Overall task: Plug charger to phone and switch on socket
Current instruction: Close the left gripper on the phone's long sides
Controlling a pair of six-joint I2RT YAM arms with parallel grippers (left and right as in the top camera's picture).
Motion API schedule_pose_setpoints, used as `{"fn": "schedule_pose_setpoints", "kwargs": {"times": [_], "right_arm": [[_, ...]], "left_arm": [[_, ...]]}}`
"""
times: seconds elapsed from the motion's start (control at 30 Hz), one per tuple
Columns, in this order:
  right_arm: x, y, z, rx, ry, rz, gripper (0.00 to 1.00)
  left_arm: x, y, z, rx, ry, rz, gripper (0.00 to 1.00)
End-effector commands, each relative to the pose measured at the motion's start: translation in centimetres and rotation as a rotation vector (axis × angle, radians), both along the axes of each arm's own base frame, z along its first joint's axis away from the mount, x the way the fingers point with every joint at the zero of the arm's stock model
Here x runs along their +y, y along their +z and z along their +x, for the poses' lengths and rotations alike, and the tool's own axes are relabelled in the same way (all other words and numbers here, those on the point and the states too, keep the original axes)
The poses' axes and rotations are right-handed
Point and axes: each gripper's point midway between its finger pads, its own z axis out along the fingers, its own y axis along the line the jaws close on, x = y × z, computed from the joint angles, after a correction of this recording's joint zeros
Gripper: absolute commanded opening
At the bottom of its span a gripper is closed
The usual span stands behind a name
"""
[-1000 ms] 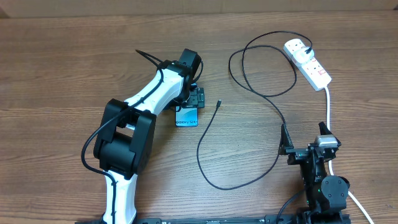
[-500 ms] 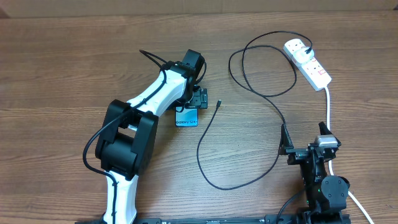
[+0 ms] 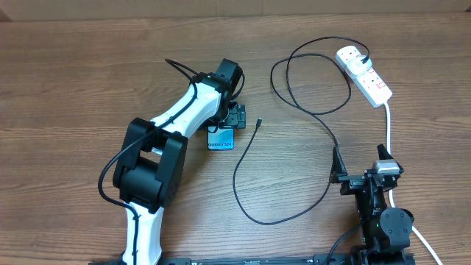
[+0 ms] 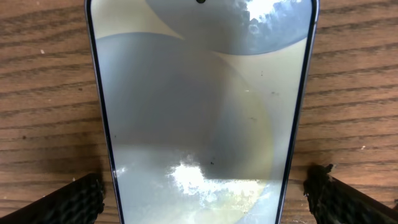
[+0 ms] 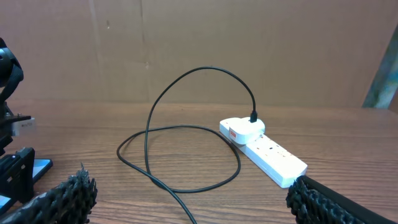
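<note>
The phone (image 3: pixel 221 140) lies flat on the wooden table, with only its blue end and dark text showing below my left gripper (image 3: pixel 233 118). In the left wrist view the phone's screen (image 4: pixel 199 112) fills the frame. My left gripper (image 4: pixel 201 200) is open and straddles it, with its fingers (image 4: pixel 74 202) standing clear of both long edges. The charger (image 3: pixel 309 110) loops across the table. Its connector tip (image 3: pixel 259 122) lies just right of the phone and its plug (image 3: pixel 366 59) sits in the socket (image 3: pixel 366 75). My right gripper (image 3: pixel 359 168) is open and empty, near the front right.
The socket's thick white cord (image 3: pixel 388 125) runs down past the right arm. In the right wrist view the socket (image 5: pixel 264 146) and the charger loop (image 5: pixel 186 124) lie ahead of my open right gripper (image 5: pixel 199 199). A cardboard wall (image 5: pixel 199 43) backs the table.
The left arm edged slightly to the right over the phone, then held still. The right arm, charger and socket have not moved.
</note>
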Motion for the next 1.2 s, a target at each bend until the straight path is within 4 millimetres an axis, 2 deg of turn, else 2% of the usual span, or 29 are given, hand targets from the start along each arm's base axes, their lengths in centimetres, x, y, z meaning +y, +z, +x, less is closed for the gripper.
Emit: {"fn": "schedule_pose_setpoints", "kwargs": {"times": [0.0,0.33,0.83,1.17], "right_arm": [[-0.08,-0.22,0.03,-0.002,-0.003,-0.002,1.00],[-0.08,-0.22,0.03,-0.002,-0.003,-0.002,1.00],[-0.08,-0.21,0.03,-0.002,-0.003,-0.002,1.00],[-0.08,-0.22,0.03,-0.002,-0.003,-0.002,1.00]], "left_arm": [[0.26,-1.52,-0.73,0.035,0.007,0.028,1.00],[0.47,-1.54,-0.78,0.035,0.008,0.039,0.98],[0.55,-1.56,-0.77,0.036,0.010,0.039,0.85],[0.61,-1.56,-0.75,0.035,0.011,0.042,0.89]]}}
